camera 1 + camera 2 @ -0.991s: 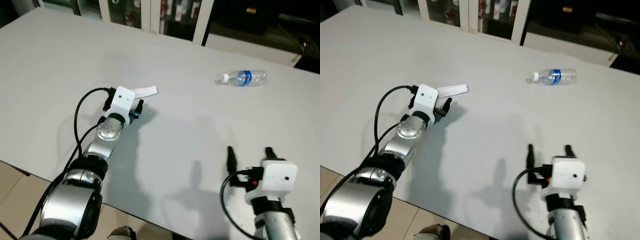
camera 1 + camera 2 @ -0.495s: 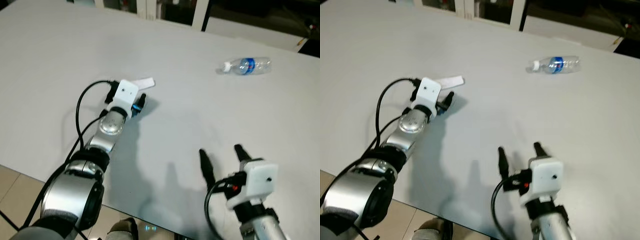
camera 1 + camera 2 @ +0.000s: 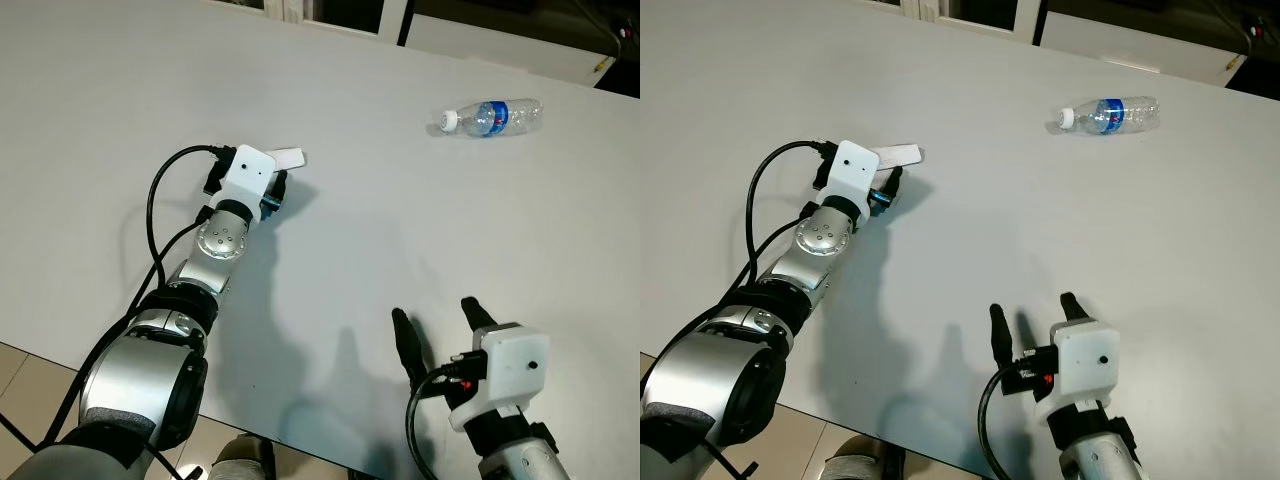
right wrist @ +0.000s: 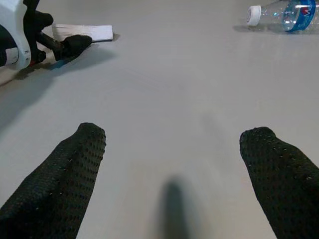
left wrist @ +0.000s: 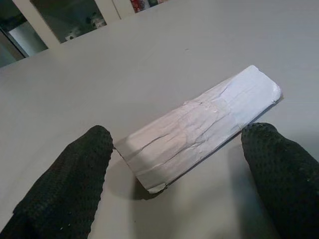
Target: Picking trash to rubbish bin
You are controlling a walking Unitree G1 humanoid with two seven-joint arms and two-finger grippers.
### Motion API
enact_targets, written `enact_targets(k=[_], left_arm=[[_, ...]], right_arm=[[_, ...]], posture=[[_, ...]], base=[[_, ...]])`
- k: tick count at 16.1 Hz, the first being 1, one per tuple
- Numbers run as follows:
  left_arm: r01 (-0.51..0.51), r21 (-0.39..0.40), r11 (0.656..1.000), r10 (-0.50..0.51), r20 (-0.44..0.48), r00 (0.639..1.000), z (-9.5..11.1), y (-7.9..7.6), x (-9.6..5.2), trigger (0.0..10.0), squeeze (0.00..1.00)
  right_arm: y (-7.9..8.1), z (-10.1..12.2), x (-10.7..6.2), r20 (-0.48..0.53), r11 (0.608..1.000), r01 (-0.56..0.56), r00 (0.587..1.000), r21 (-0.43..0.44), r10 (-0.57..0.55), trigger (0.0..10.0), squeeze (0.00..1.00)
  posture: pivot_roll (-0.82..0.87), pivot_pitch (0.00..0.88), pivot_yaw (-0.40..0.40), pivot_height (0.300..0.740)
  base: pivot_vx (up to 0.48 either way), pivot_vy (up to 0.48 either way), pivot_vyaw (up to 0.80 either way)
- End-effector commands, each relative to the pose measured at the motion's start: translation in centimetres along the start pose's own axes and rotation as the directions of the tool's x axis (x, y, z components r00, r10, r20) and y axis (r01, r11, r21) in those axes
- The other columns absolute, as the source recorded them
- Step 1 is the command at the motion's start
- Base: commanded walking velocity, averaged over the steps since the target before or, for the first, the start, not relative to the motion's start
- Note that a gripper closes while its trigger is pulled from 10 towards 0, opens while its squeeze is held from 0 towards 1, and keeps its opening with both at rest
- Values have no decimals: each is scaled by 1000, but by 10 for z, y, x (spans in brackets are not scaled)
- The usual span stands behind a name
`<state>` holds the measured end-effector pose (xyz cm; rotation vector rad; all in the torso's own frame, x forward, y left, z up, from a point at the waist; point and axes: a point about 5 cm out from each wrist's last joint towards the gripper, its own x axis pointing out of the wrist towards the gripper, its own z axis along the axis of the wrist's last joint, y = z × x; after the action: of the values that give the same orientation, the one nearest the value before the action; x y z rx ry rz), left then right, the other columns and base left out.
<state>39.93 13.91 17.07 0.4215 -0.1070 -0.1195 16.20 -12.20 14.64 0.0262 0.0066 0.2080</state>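
Observation:
A flat, crinkled white packet (image 5: pixel 199 127) lies on the white table (image 3: pixel 380 220). My left gripper (image 5: pixel 179 132) stands open with one black finger on each side of the packet's near end; from the head it shows at the packet (image 3: pixel 292 156) under the white wrist block. A clear plastic bottle (image 3: pixel 492 117) with a blue label and white cap lies on its side at the far right, also seen as the bottle (image 4: pixel 279 12). My right gripper (image 3: pixel 433 310) hovers open over the table's near part, holding nothing.
The table's near edge runs diagonally at the lower left, with tiled floor (image 3: pixel 25 365) beyond it. Dark cabinets (image 3: pixel 350 10) stand behind the far edge. Bare tabletop stretches between the packet and the bottle.
The camera has tilted and shifted. My right gripper has swung left, still open. My left gripper has reached further over the packet, so less of it shows from the head.

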Motion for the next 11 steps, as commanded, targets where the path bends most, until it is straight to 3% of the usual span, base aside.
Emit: enact_targets(k=[1,11], left_arm=[[-31,-16,999,31,-12,999,-7,3,-4,10000,0],[-115,-40,993,119,104,987,-16,25,-23,10000,0]], right_arm=[[-2,1,-1,-7,1000,3,1000,-12,-4,10000,0],[-14,6,30,60,998,-32,998,-62,35,10000,0]], posture=[[9,261,-26,740],[123,154,-38,740]], base=[[0,0,0],[0,0,0]])
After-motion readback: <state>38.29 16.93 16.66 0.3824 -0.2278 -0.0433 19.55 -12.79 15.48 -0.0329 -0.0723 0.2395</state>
